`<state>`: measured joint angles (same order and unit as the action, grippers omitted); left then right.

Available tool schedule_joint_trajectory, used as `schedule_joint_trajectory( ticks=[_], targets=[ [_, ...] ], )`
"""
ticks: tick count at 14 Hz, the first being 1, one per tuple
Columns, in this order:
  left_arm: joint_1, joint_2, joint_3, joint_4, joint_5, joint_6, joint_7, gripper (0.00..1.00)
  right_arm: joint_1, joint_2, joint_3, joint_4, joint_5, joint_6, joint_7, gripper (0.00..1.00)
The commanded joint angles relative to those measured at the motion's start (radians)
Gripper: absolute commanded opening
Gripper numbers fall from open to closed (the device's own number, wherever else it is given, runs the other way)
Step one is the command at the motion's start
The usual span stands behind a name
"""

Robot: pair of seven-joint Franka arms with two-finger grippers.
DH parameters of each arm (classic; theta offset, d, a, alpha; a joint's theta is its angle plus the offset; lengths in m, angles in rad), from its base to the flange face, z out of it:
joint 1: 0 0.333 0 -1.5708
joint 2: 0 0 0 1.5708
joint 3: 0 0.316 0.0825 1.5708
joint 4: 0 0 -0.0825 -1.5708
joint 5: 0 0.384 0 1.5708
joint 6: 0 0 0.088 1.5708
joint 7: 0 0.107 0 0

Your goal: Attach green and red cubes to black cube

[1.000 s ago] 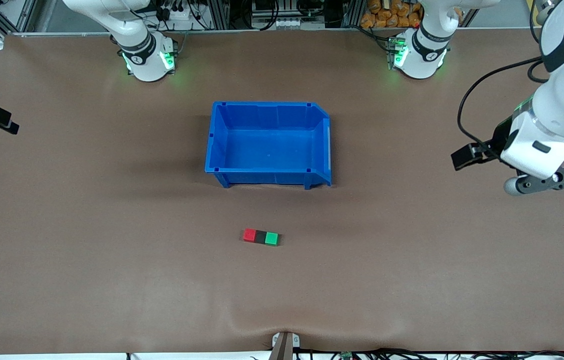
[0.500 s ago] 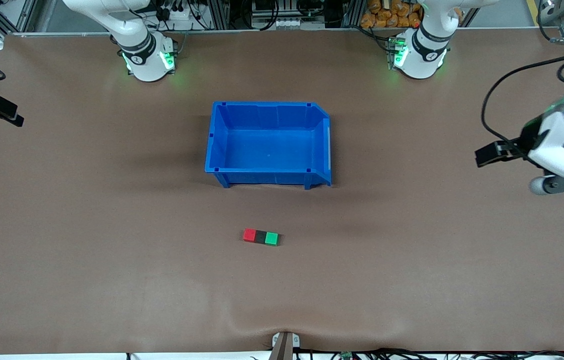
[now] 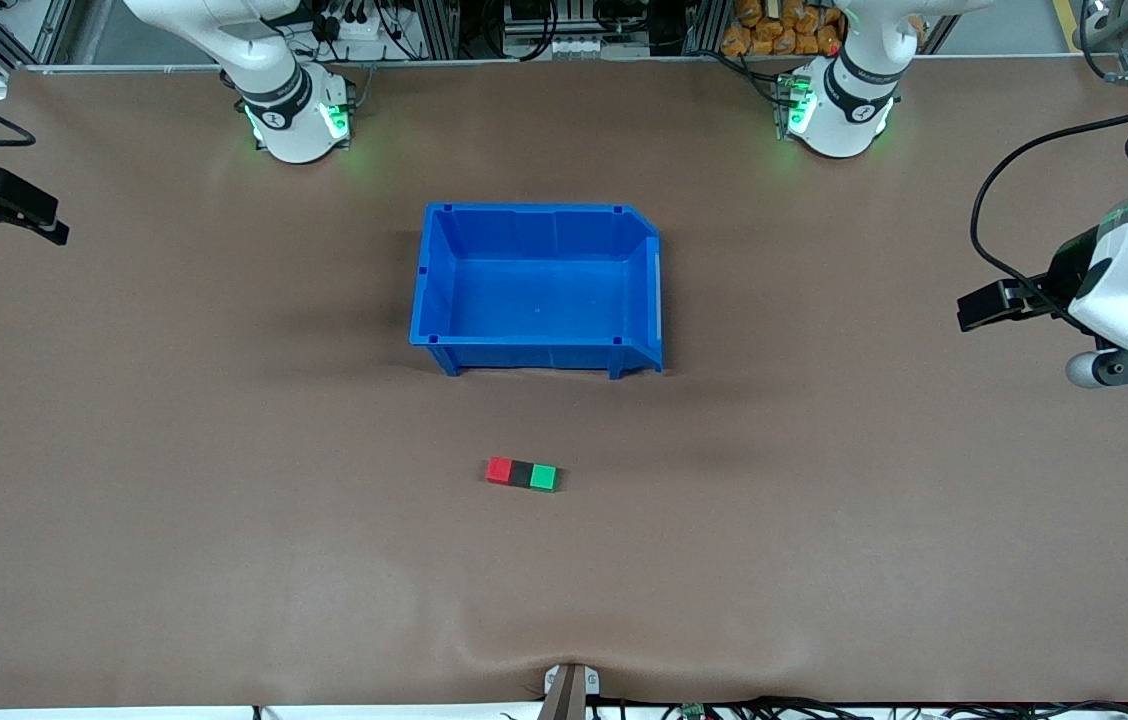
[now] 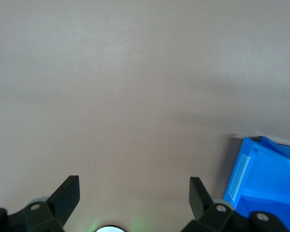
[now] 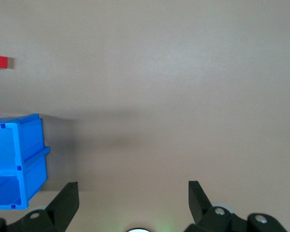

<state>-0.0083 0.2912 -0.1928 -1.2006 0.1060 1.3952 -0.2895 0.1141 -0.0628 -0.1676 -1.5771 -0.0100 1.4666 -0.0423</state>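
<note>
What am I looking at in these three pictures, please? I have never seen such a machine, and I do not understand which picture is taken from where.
These are two white robot arms at a brown table. The wide picture comes from a high camera facing them. The other two come from cameras on each arm's wrist, looking down past its black tool.

In the middle stands an empty blue bin. Nearer to the front camera lies a row of three small cubes, touching: red cube, black cube in the middle, green cube.

The left tool is over bare table at the left arm's end. The right tool is over the right arm's end. Both are open and hold nothing.
</note>
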Motion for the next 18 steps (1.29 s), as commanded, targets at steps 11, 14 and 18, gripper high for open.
schedule_joint_trajectory(
  ticks=[11,14,18],
  targets=[
    [0.034,-0.225,0.001,-0.336,-0.017,0.183,0.139,1.0,-0.017,0.02,-0.01,0.058,-0.019,-0.069,0.004,1.0],
    [0.073,-0.247,0.001,-0.375,-0.069,0.211,0.16,1.0,-0.017,0.02,-0.01,0.057,-0.019,-0.069,0.004,1.0],
    [0.073,-0.289,0.001,-0.438,-0.069,0.238,0.176,1.0,-0.017,0.02,-0.01,0.057,-0.016,-0.071,0.004,1.0]
  ],
)
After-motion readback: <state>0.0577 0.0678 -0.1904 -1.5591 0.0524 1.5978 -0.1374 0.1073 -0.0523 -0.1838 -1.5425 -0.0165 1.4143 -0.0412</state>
